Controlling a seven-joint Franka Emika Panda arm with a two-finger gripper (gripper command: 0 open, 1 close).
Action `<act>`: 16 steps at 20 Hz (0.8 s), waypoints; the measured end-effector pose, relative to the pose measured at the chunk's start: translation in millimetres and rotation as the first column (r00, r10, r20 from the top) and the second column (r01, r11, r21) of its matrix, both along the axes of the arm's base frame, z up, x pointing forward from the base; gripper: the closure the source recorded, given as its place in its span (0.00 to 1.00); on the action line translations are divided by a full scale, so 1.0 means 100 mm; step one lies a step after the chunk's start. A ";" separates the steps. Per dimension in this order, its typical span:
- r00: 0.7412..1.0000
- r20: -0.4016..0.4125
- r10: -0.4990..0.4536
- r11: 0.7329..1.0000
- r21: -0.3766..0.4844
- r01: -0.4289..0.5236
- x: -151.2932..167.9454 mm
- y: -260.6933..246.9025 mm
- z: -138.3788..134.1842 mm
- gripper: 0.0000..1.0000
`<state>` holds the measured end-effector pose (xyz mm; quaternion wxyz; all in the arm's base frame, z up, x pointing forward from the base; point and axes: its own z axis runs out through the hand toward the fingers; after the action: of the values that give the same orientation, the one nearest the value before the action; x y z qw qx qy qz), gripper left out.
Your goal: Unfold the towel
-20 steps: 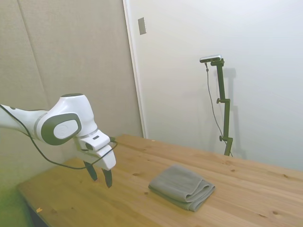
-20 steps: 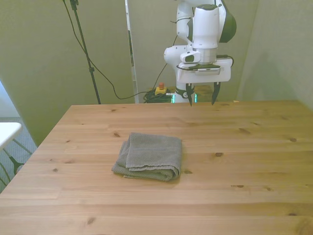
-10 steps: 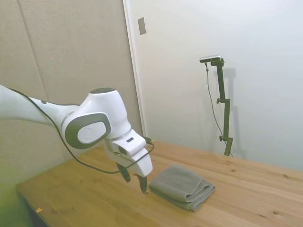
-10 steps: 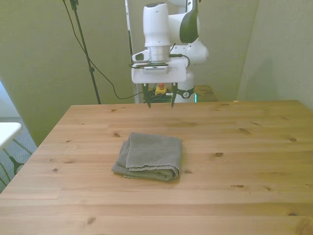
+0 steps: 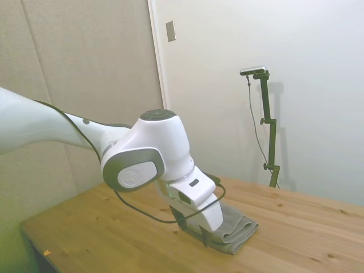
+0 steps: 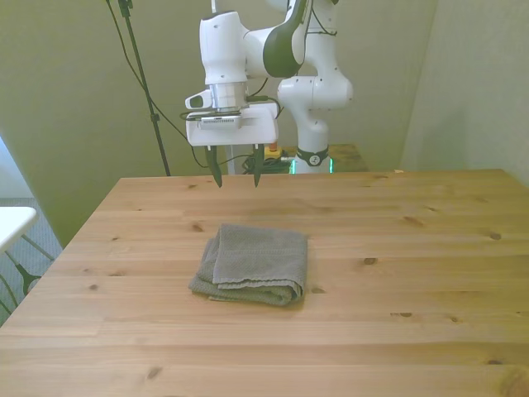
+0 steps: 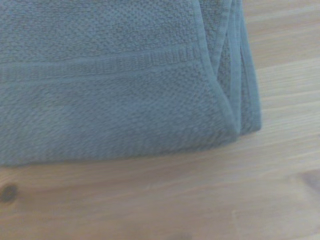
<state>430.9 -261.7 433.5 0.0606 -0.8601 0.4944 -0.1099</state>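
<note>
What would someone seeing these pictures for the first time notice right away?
The big white arm, whose gripper hangs open above the far part of the wooden table, toward the front view's left. Next, the grey-green towel, folded in layers and lying flat near the table's middle, nearer the camera than the gripper. The wrist view is about half filled by the towel's corner, its edges stacked.

The arm (image 5: 68,128) is glossy white with rounded, bulbous joint housings, and the joint (image 5: 133,170) nearest the wrist carries a grey oval cap ringed by a darker grey band. A thin black cable (image 5: 165,217) loops from that joint down to the boxy white hand. From the hand's underside hangs the gripper (image 6: 235,174), with two slim, dark, tapering fingers (image 6: 216,169).
</note>
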 end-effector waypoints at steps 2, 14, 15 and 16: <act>0.999 0.010 -0.047 0.999 0.016 0.047 0.08 -0.24 -0.06 0.00; 0.996 0.092 0.009 0.934 0.355 -0.042 0.45 -0.90 -0.46 0.00; 0.996 0.093 0.020 0.926 0.374 -0.053 0.45 -0.89 -0.49 0.00; 0.996 0.089 0.026 0.922 0.382 -0.058 0.44 -0.89 -0.51 0.00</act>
<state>475.0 -350.4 382.1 0.2506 -0.8368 0.4848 -0.0447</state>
